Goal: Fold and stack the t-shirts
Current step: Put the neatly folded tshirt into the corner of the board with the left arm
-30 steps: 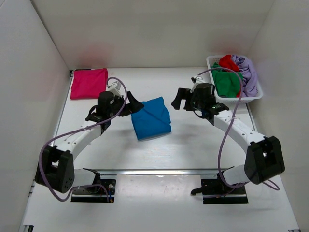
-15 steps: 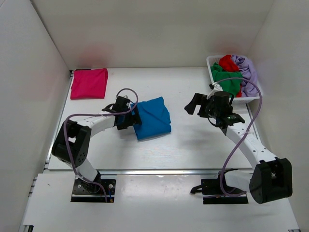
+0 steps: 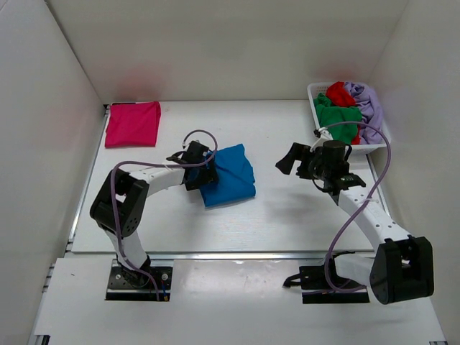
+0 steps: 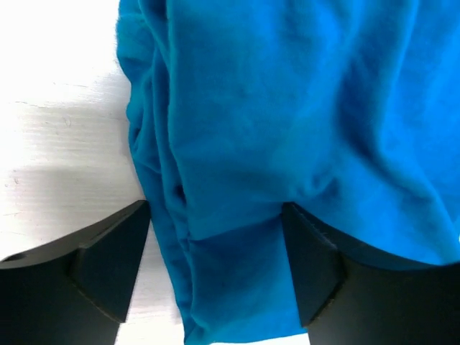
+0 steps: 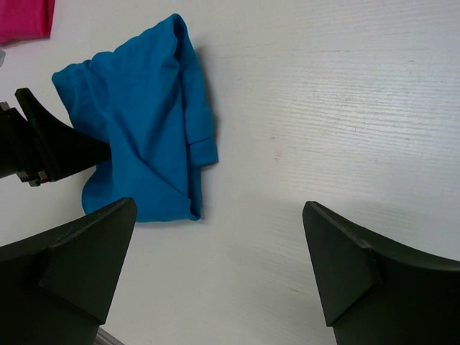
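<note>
Left gripper (image 4: 215, 219) sat low at the near-left edge of the bright blue, soft-fabric short-sleeved t-shirt (image 3: 228, 176), its 2 jaws parted with the bunched layers of that edge between them and not yet pinched. That shirt lay folded into a rough rectangle near the middle of the white table (image 3: 287, 208), with 1 loose flap showing along its right side. Well apart, in the far-left corner, a magenta-pink fabric t-shirt (image 3: 133, 123) lay folded flat, and I took it for the start of the stack.

Right gripper (image 5: 219, 208) hung spread wide above bare table to the right of the blue shirt, holding nothing. Beyond it, the white plastic lattice basket (image 3: 359, 149) in the far-right corner held a green t-shirt (image 3: 338, 118), a red t-shirt (image 3: 336, 93) and a lavender t-shirt (image 3: 368, 104), all crumpled together.

To my eye the risk lay in the pinch. If the jaws caught only the top layers, the lower ones would sag free in the lift and the fold would open. Dragging it towards the pink shirt by 1 edge could also pull the loose flap out and leave it lying crooked on the pile.
</note>
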You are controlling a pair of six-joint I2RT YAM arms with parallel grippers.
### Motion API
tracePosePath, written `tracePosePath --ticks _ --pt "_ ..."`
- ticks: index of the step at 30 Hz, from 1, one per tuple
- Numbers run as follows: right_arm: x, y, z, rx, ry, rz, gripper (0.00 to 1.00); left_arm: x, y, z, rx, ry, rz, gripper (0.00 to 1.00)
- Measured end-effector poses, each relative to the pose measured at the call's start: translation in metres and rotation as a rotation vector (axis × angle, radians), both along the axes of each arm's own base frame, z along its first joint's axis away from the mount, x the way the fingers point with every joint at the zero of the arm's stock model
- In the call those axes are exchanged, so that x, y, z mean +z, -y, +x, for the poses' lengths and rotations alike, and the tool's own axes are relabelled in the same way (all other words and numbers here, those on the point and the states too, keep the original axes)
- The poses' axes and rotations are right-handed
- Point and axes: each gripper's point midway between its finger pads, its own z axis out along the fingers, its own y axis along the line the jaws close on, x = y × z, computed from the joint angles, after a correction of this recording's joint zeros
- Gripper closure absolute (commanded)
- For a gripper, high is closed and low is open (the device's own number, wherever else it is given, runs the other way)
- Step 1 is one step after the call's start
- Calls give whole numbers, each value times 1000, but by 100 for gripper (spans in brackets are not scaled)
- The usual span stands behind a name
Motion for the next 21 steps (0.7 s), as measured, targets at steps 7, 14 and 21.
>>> tracePosePath --ticks 7,14,21 --pt "6 0 1 5 23 6 1 -8 13 0 26 4 -3 100" --pt "10 -2 -3 23 38 19 0 -1 13 6 -22 12 41 100" --pt "19 -6 -8 53 56 41 2 55 -36 73 -70 103 235 100"
